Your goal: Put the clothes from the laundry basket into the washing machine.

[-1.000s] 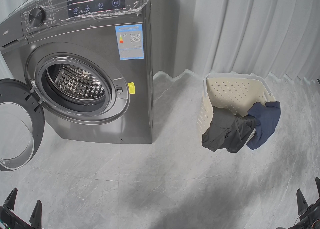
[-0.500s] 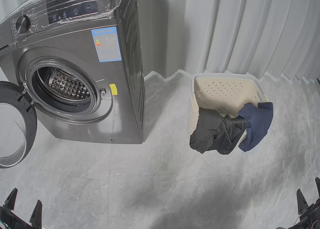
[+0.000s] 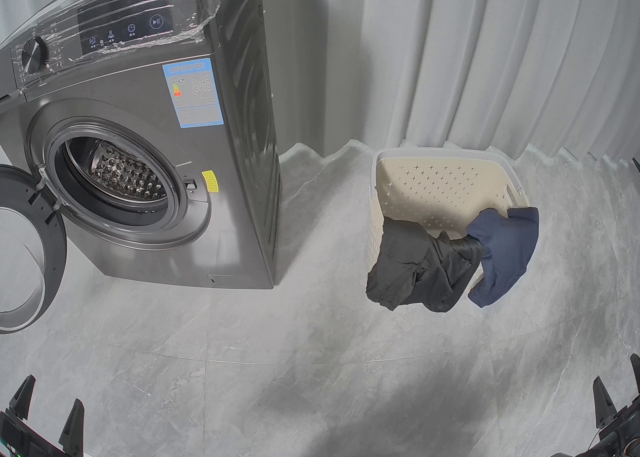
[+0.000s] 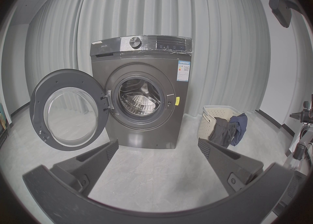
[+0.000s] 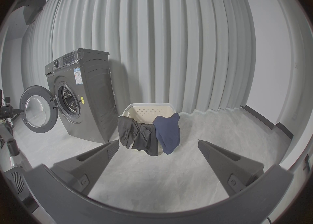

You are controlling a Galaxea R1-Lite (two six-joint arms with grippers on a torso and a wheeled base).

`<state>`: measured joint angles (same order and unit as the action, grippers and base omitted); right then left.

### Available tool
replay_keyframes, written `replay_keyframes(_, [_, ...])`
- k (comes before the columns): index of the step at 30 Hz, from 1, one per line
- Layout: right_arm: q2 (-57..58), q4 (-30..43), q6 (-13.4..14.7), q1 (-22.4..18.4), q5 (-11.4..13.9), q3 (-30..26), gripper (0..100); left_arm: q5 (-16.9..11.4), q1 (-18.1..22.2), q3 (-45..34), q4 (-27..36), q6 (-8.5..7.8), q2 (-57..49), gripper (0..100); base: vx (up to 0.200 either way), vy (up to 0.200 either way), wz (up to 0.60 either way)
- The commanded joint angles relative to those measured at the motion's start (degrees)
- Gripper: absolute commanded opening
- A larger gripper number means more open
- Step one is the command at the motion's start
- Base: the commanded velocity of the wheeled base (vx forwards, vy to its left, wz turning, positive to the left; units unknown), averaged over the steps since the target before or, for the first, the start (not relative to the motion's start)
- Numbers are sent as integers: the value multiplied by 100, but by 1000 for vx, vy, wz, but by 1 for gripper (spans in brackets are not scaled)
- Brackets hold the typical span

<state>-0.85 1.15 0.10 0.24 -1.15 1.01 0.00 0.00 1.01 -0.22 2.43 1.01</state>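
Marbled floor [image 3: 300, 358] bears perforated laundry basket [image 3: 440, 175] draped with clothes [image 3: 417, 268].

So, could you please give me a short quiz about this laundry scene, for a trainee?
1. True or false: the washer door stands open.
2. The clothes hang: A) over the basket rim, B) inside the drum, C) on top of the washer.
3. How many garments show, and in which colours?
Key: 1 true; 2 A; 3 two, a grey garment and a navy garment.
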Motion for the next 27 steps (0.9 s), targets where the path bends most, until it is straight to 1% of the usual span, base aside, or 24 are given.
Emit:
replay_keyframes(1, [85,0,-1,2,0,-57,100,0,0,-92,-4,4,-75,100,0,-200,0])
replay_keyframes(2, [85,0,-1,2,0,-57,100,0,0,-92,-4,4,-75,100,0,-200,0])
replay_keyframes(14, [85,0,-1,2,0,-57,100,0,0,-92,-4,4,-75,100,0,0,0])
replay_keyframes(26, [85,0,-1,2,0,-57,100,0,0,-92,-4,4,-75,100,0,-200,0])
replay_keyframes(27, [85,0,-1,2,0,-57,100,-9,0,-92,4,4,-75,100,0,0,0])
